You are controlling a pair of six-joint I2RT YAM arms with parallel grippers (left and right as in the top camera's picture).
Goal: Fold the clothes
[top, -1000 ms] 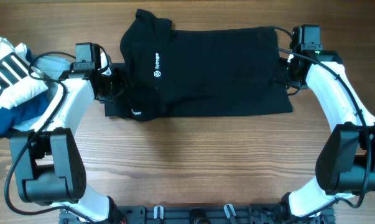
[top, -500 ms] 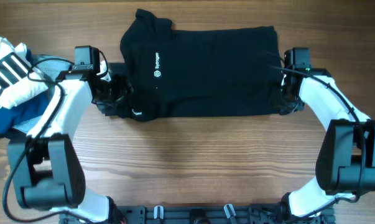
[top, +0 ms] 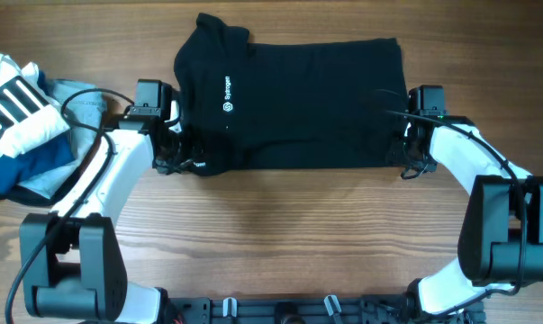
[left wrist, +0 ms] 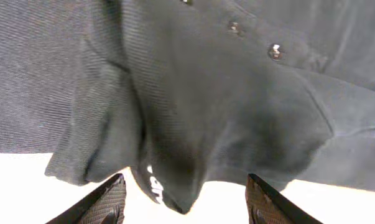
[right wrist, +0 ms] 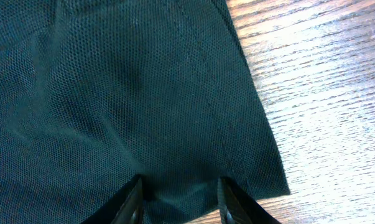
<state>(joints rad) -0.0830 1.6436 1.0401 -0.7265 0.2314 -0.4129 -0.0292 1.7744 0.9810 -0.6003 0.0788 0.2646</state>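
Wooden table (top: 280,234), pale and grained, carries everything. Spread flat across its far half lies the black shirt (top: 298,99), collar toward the left arm's side and hem toward the right arm's side, its near edge running between the two grippers. A heap of other clothes sits at the left edge, well apart from the shirt: a white garment with black stripes (top: 10,108) on top, a navy piece (top: 28,166) beneath it and light-blue denim (top: 86,103) beside it.

Both white arms reach inward to the shirt's near corners. The left gripper (top: 176,157) stands at the bunched sleeve end; in its wrist view its jaws are set fairly wide, a drooping fold of the shirt (left wrist: 193,124) hanging between them with bright gaps on either side. The right gripper (top: 404,157) sits at the hem corner; in its wrist view the jaws are narrow, resting open on the mesh fabric (right wrist: 125,93), which puckers between them.

Smallest are the white chest logo (top: 227,94) and two dark buttons (left wrist: 274,51) by the placket
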